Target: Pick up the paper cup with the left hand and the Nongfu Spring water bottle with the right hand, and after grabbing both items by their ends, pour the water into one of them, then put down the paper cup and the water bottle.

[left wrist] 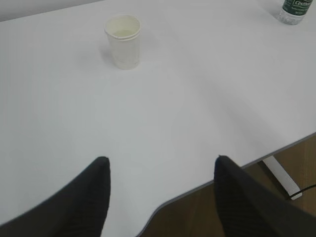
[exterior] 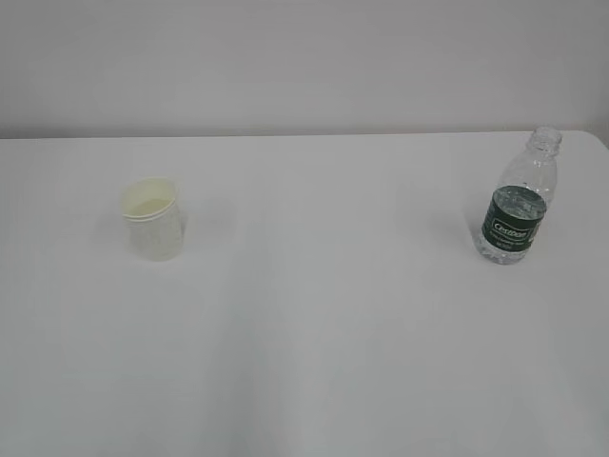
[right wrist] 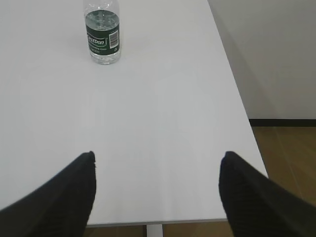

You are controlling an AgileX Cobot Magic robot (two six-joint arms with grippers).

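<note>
The paper cup (exterior: 153, 220) stands upright on the left of the white table (exterior: 314, 324); in the left wrist view the paper cup (left wrist: 124, 41) is far ahead. My left gripper (left wrist: 161, 159) is open near the table's front edge, with nothing between its fingers. The C'estbon water bottle (exterior: 519, 200), clear with a dark green label and no cap, stands upright at the right. In the right wrist view the bottle (right wrist: 102, 32) stands far ahead, left of centre. My right gripper (right wrist: 157, 154) is open and empty, well short of it. Neither arm shows in the exterior view.
The table's right edge (right wrist: 237, 94) runs close beside the bottle, with brown floor (right wrist: 286, 158) beyond. The front edge (left wrist: 207, 183) lies under my left gripper. A white table leg (left wrist: 279, 175) shows below it. A pale wall (exterior: 304, 57) stands behind the table.
</note>
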